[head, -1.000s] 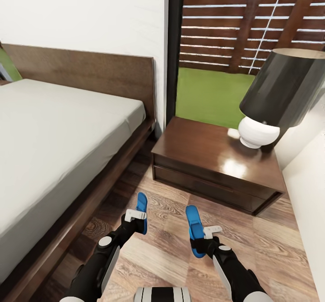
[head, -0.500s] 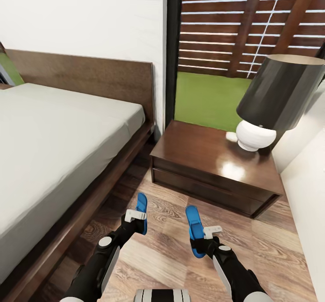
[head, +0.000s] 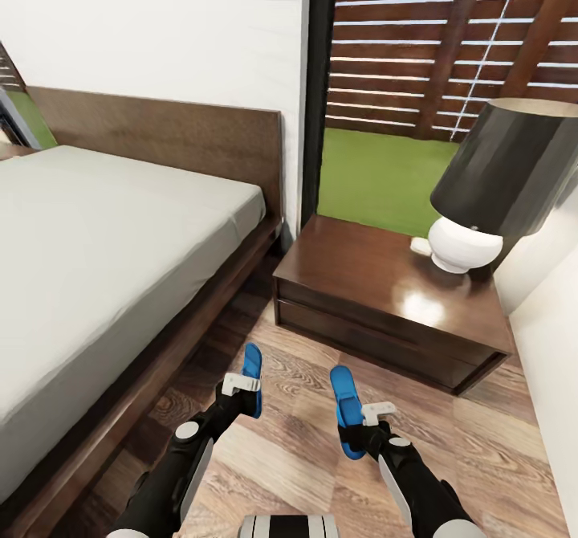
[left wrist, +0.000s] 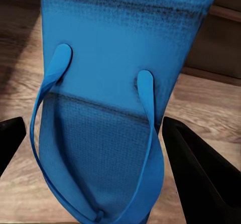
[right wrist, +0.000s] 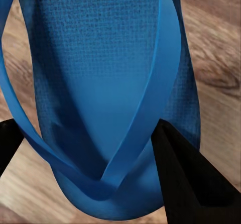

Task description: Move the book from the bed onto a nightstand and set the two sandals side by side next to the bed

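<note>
At the left of the head view, the bed (head: 96, 233) is seen with its pale grey mattress bare, its dark wooden frame running along the wood-plank floor (head: 297, 442) and its flat headboard (head: 177, 132) set against the white wall. No book can be made out on the part of the mattress that shows.

Just off the bed's frame, the left tool (head: 241, 383) is held over the floor, pinching the left sandal (head: 252, 377) by its edge, so that the bright blue sole lies roughly flat, strap side up. In the left wrist view that sandal (left wrist: 108, 108) is seen between the two dark fingers (left wrist: 201, 179), its strap side facing the camera.

A little to the right, the right tool (head: 371, 421) is clamped on the right sandal (head: 345, 421), which is likewise held roughly flat (the two soles roughly parallel, apart from each other). In the right wrist view the sandal (right wrist: 108, 98) and its V-shaped strap are seen between the dark fingers (right wrist: 193, 184). Both sandals are held clear of the floor.

Beyond the sandals, the nightstand (head: 385, 305) stands beside the head of the bed, glossy and dark reddish-brown. On its far right corner a lamp (head: 490, 193) with a white round base and a dark shade is set. Behind it, a tall dark-framed window (head: 385, 160) gives onto green ground and slatted wood.
</note>
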Tool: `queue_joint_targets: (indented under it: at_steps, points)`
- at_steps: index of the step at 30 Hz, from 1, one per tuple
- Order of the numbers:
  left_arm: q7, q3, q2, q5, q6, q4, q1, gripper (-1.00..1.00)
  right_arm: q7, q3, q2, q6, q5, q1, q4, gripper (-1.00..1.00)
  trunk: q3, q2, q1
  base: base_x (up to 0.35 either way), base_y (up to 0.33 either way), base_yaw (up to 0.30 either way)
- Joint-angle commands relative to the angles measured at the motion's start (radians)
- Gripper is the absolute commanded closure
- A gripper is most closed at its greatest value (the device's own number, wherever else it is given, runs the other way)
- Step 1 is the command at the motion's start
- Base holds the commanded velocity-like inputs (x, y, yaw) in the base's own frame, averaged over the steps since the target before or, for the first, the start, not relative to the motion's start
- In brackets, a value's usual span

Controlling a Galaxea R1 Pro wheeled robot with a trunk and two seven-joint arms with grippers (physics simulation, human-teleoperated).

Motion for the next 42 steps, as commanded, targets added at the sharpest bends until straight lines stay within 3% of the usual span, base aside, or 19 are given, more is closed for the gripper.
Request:
queue_joint_targets:
  at_steps: [1, 17, 42]
  points:
    - [-0.004, 0.002, -0.001, -0.011, 0.003, -0.002, 0.0, 1.0, 0.003, -0.001, 0.0, 0.007, 0.007, 0.0, -0.003, 1.0, -0.001, 0.0, 0.0, 0.0, 0.0, 0.263]
    - [-0.004, 0.002, -0.002, -0.011, 0.003, -0.001, 0.0, 1.0, -0.001, -0.001, 0.001, 0.007, 0.007, 0.0, -0.002, 1.0, -0.001, 0.0, 0.0, -0.096, -0.116, 0.08]
    - [-0.004, 0.003, 0.0, -0.011, 0.003, 0.0, 0.001, 1.0, 0.003, -0.004, -0.003, 0.005, 0.006, 0.004, 0.0, 1.0, -0.001, 0.0, 0.0, -0.004, -0.005, 0.02]
